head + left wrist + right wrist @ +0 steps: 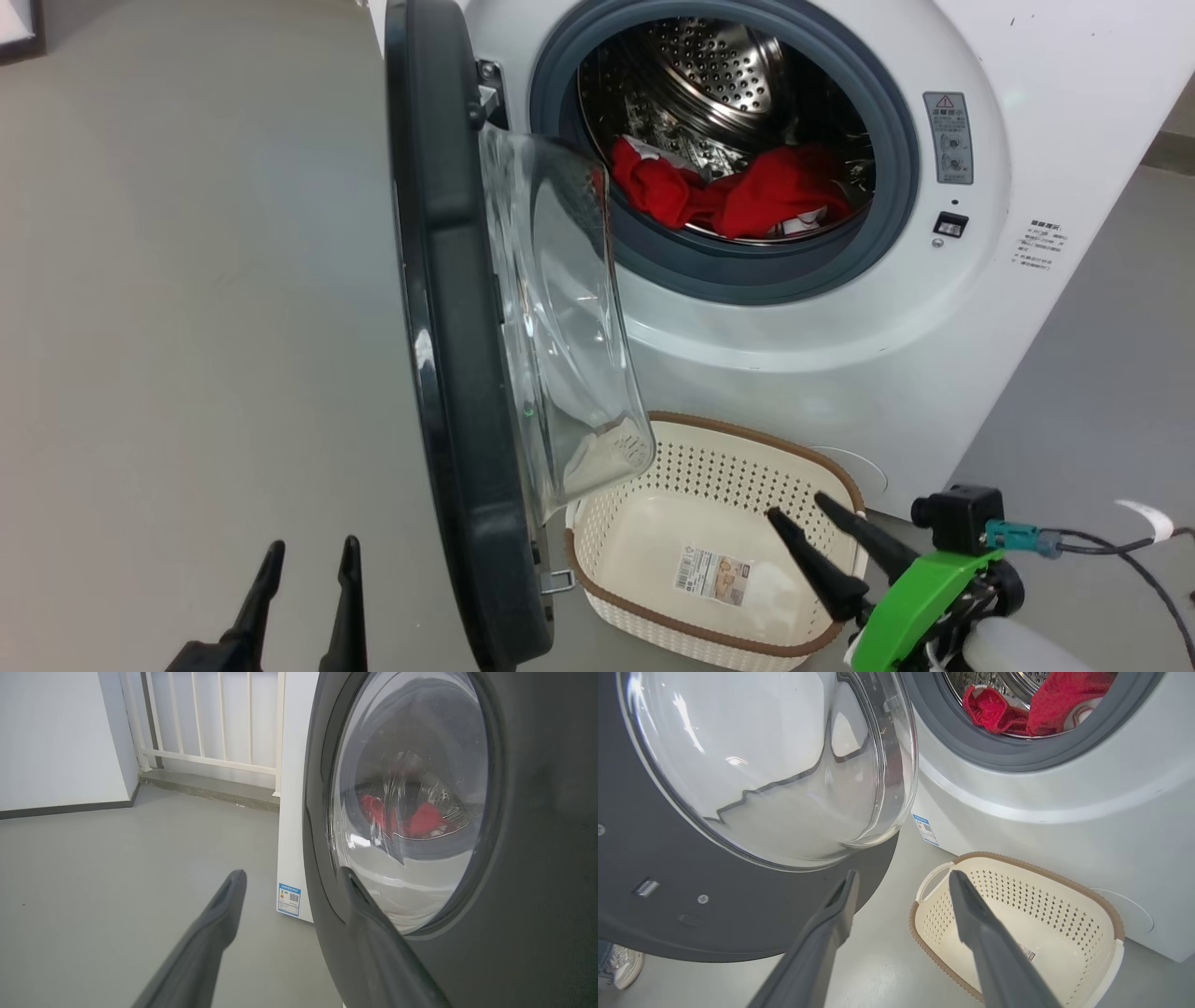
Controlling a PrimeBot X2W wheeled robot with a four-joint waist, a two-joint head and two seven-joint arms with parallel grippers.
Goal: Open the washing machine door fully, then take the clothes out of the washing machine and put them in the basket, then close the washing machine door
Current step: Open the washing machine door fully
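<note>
Bright, even light, soft shadows, white glare on the washing machine door [738,765], wide-angle curving at wrist-view edges

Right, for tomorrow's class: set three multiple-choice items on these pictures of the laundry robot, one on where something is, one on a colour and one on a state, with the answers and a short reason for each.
1. Where does the basket stand?
A. on the floor in front of the washing machine
B. on a table
C. on a shelf

2. What colour are the clothes?
A. blue
B. red
C. green

3. In what state is the washing machine door?
A. shut and latched
B. lying flat on the ground
C. swung open

Answers:
1 A: the head view shows it on the floor just below the machine's front.
2 B: bright red fabric lies in the drum.
3 C: the door stands out from the front, leaving the drum mouth uncovered.
</note>
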